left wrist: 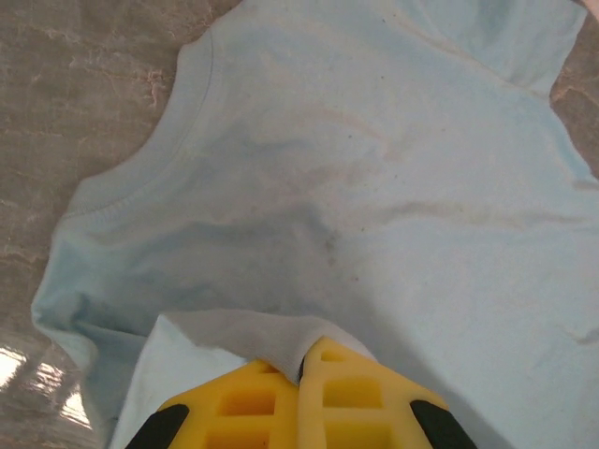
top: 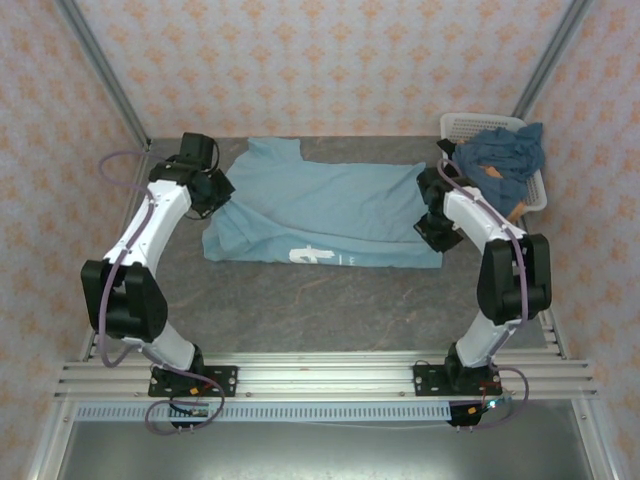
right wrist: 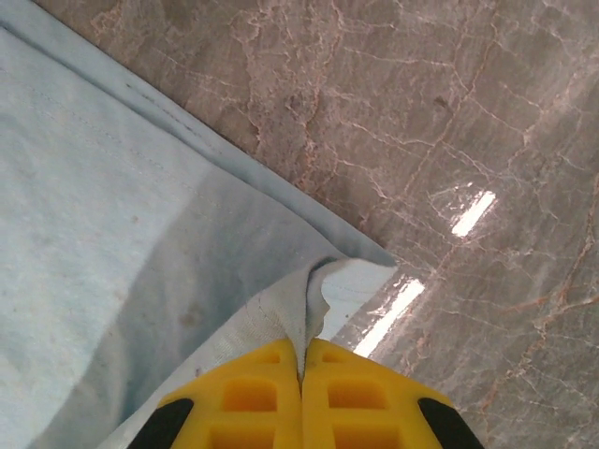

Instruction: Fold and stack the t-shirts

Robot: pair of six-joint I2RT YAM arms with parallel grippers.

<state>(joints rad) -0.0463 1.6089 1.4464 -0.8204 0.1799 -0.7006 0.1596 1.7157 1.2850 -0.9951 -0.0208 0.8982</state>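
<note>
A light blue t-shirt lies spread on the bench, pinched at both ends.
The left gripper is clenched on cloth near the collar; the right gripper grasps what seems a hem corner.

white print on light-blue t-shirt, too small to read

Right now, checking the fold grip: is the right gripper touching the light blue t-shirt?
Touching. The right wrist view shows the right gripper shut, pinching the edge of the light blue t-shirt.
</note>
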